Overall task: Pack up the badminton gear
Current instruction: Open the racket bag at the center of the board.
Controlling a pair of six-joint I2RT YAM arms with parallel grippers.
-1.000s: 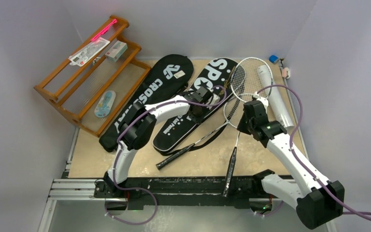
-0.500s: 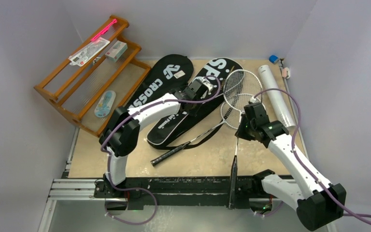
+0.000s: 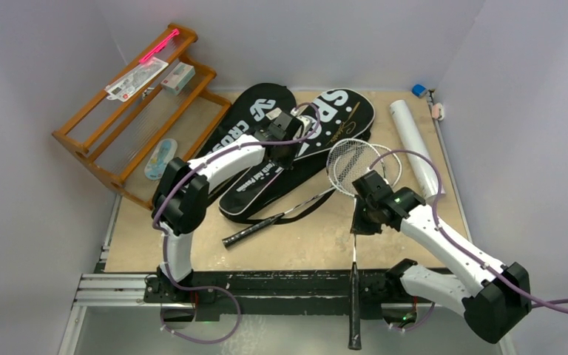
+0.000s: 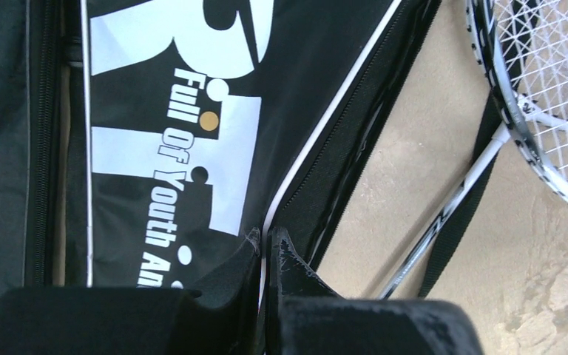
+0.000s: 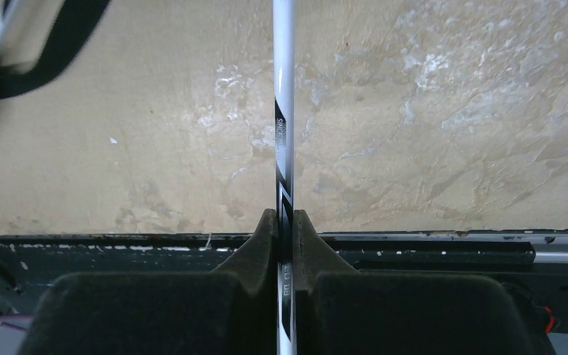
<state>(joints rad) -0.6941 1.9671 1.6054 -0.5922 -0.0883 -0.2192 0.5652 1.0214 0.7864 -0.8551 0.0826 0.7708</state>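
You are clamping the right gripper [image 3: 359, 220] on the slim white-and-black shaft of a thin-framed racket with a black handle [image 3: 353, 307]. Its long axis is running far to near, with the handle pointing toward you and hanging out past the near edge and the strung head lying partly under the arm near mid-table. The right wrist view is giving you what the overhead view cannot: both jaws are pressing flat against that shaft just inside the near edge. A second black-handled racket [image 3: 249, 231] is lying diagonally, handle toward the near-left corner and head overlapping the first one's. Your left gripper [image 3: 281, 139] is resting on the black racket-shaped cover lettered "SPORT" [image 3: 336, 118], whose wide end is pointing at the far edge. Only the left wrist view is showing its jaws pinching the cover's white-piped rim. The black "CROSSWAY" cover [image 3: 262, 111] is lying alongside on the left; you cannot tell what either cover is holding. The long white tube [image 3: 413, 140] is lying along the right edge. The orange-brown wooden rack [image 3: 70, 140] off the far-left corner is holding small packets [image 3: 134, 80] and a pink stick [image 3: 157, 46].
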